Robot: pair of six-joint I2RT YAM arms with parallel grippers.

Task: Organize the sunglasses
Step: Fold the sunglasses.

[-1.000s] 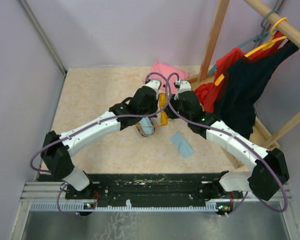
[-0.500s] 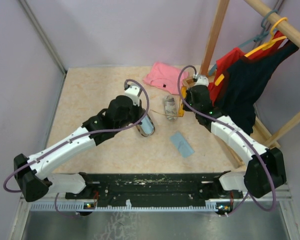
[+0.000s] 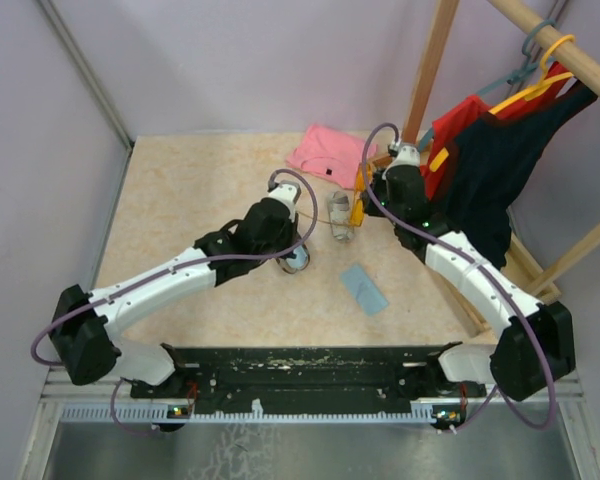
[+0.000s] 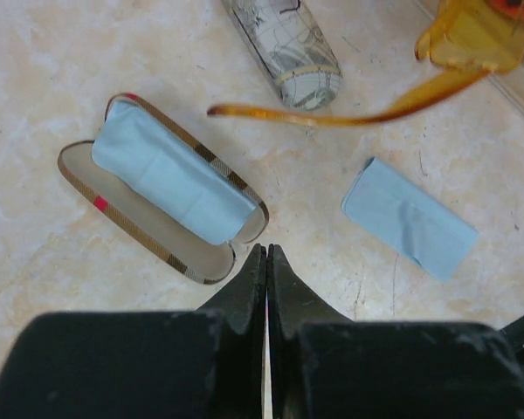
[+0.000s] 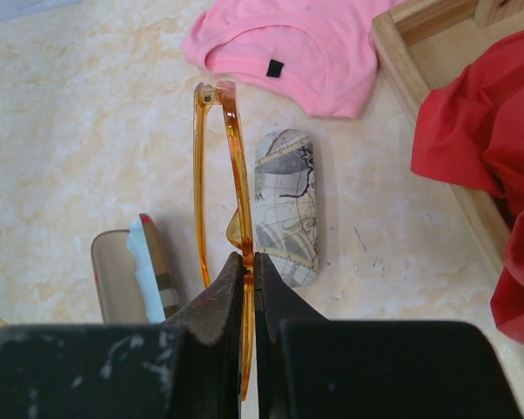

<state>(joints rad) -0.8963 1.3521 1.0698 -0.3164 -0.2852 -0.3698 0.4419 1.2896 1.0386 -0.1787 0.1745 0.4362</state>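
Observation:
The orange-amber sunglasses (image 5: 237, 148) hang above the table with the middle of the front frame pinched between the fingers of my right gripper (image 5: 248, 258), which is shut on them. In the top view they (image 3: 357, 207) are just right of the grey-patterned case (image 3: 340, 218), at my right gripper (image 3: 364, 200). My left gripper (image 4: 266, 250) is shut on nothing, its tips just off the near end of the open plaid case (image 4: 141, 230). A light blue cloth (image 4: 170, 175) lies inside that case. The left wrist view shows the sunglasses (image 4: 332, 114) floating past the grey case (image 4: 288, 44).
A second light blue cloth (image 3: 365, 288) lies flat on the table to the right of the open case (image 3: 296, 260). A pink shirt (image 3: 325, 150) lies at the back. A wooden rack (image 3: 428, 70) with red and dark garments (image 3: 480, 170) stands at the right.
The two arms have drawn apart from over the grey-patterned case. My right gripper carried the orange sunglasses back and right. My left gripper closed empty beside the open case.

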